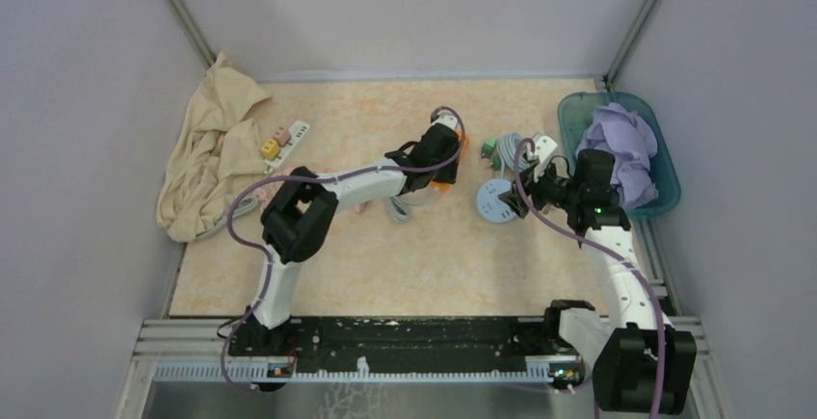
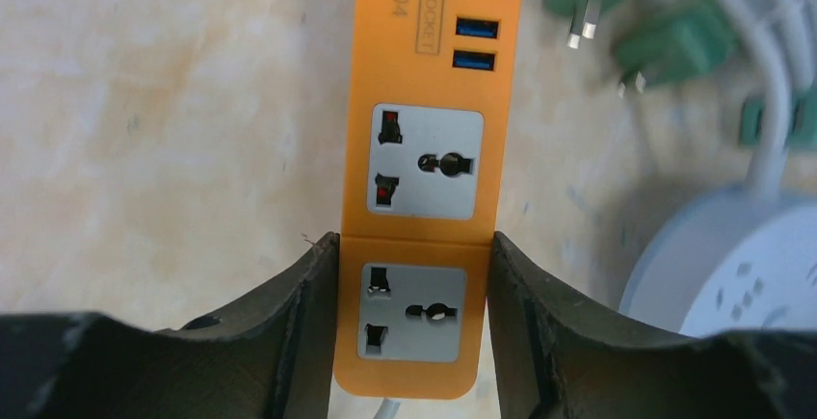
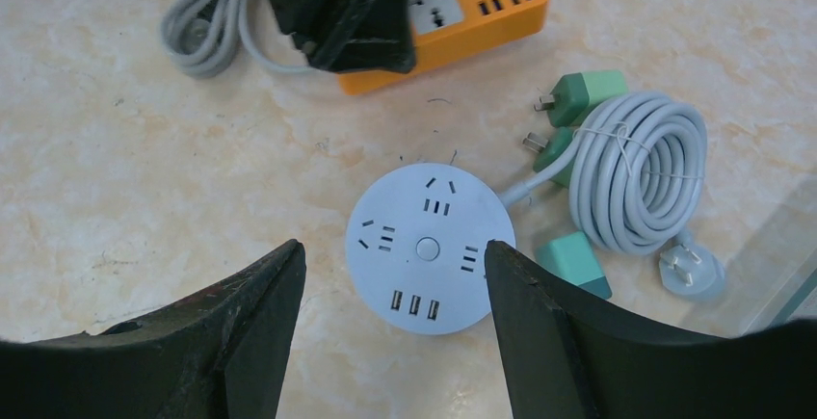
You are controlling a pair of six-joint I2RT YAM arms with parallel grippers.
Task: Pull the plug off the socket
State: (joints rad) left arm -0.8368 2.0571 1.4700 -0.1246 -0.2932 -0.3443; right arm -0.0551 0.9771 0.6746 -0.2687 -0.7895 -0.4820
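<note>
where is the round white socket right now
In the top view the round white socket sits right of centre, right of the orange power strip, in front of the coiled white cable and under the open right gripper.

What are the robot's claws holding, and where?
The left claw pinches the orange power strip by its sides, at the cord end. The right claw holds nothing.

The top view looks down from above and behind the arm bases, far enough off to take in the whole table [image 1: 385, 274] and both arms. The left wrist view faces straight down, very close over the orange strip [image 2: 381, 72]. The right wrist view sits higher, tilted forward over the round socket [image 3: 429, 246] — both wrist views share the strip, the socket and the green plugs [image 2: 674, 43].
</note>
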